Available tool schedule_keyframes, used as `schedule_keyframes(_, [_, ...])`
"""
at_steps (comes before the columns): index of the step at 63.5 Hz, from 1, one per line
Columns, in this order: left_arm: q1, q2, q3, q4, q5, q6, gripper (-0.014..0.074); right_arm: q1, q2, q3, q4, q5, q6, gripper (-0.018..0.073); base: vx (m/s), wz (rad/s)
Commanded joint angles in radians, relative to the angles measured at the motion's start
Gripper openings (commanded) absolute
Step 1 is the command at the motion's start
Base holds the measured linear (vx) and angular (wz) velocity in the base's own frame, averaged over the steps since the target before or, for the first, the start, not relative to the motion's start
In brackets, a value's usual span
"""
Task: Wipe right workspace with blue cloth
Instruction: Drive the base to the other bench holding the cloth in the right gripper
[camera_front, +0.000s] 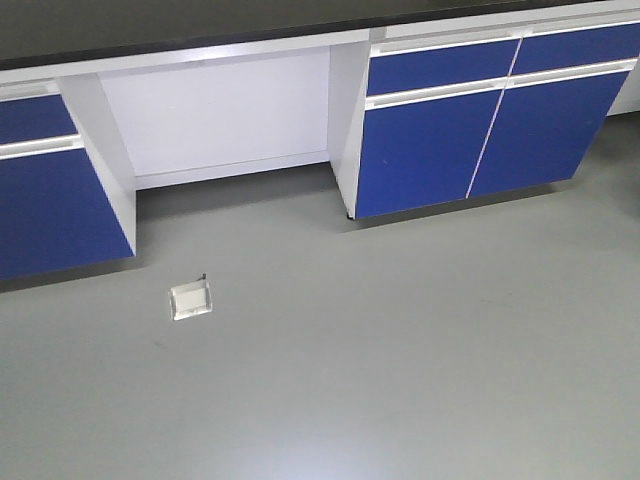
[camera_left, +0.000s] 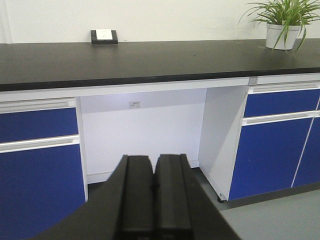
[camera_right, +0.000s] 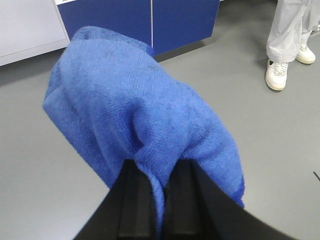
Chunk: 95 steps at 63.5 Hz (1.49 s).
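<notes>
**Cloth gripped, surface not yet reached**

My right pincer (camera_right: 159, 205) is closed tight on the blue cloth (camera_right: 145, 115). The cloth bunches over and ahead of the pincer's tip, and a fold hangs down the middle. Below it I see only the floor (camera_right: 30, 165), so the cloth is well apart from the right workspace (camera_left: 150, 62), the black surface with the small block (camera_left: 104, 36). My left pincer (camera_left: 154, 195) is closed and holds nothing. I think I should lift the cloth above the surface edge, press it flat, and sweep around the block without loosening my grip.
</notes>
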Motion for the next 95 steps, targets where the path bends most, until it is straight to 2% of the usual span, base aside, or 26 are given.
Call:
schedule_keyframes(1, [-0.005,-0.016,0.03,0.001,-0.084,-0.008,-0.0006,0.002,0.007,-0.028,-0.033,-0.064,-0.009,0.0,0.28,-0.09])
schedule_keyframes(95, [-0.005,-0.016,0.03,0.001,-0.084,-0.008,-0.0006,0.002,0.007,-0.028,-0.033,-0.064,-0.009,0.0,0.39,0.12])
